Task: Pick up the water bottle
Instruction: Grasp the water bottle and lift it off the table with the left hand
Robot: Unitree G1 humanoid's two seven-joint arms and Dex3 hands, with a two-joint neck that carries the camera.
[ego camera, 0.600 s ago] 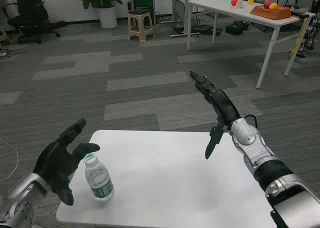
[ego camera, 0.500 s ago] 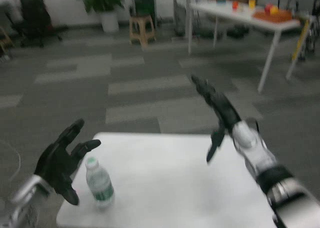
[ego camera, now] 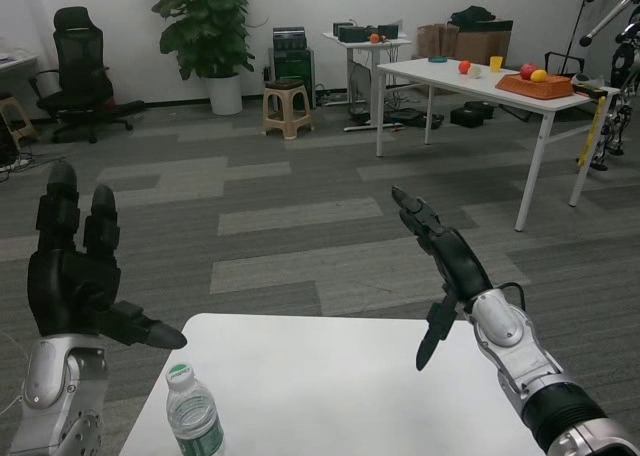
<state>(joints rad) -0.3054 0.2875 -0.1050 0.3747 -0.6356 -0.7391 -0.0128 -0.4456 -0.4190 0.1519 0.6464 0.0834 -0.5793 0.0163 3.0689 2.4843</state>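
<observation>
Well, nothing had been picked up at this moment. At the left edge of the frame the left robot hand (ego camera: pixel 75 276) was raised upright, fingers spread and pointing up, thumb jutting toward the right, holding nothing at all. It hung above and to the left of the water bottle (ego camera: pixel 193 416), clearly apart from it, no contact anywhere.

Moving right, low in the lower left of the frame, the water bottle stood on the white tabletop (ego camera: pixel 330 386), near that tabletop's left edge. It stood upright: its long axis ran vertically, white cap at the top pointing up, green label wrapped around the body below. Its base was cut off by the bottom edge of the frame, so how it sat down there could not be told.

Further right, right of centre, the right robot hand (ego camera: pixel 440 266) hovered over the far edge of the tabletop, fingers stretched out toward the upper left and thumb hanging down, empty too, and well apart from the bottle.

So by my reading the task was at its very start: the reach, the closing of fingers around the bottle and the lift were all left to do. The left robot hand looked the nearer candidate, needing to come down and wrap the upright body from the side.
</observation>
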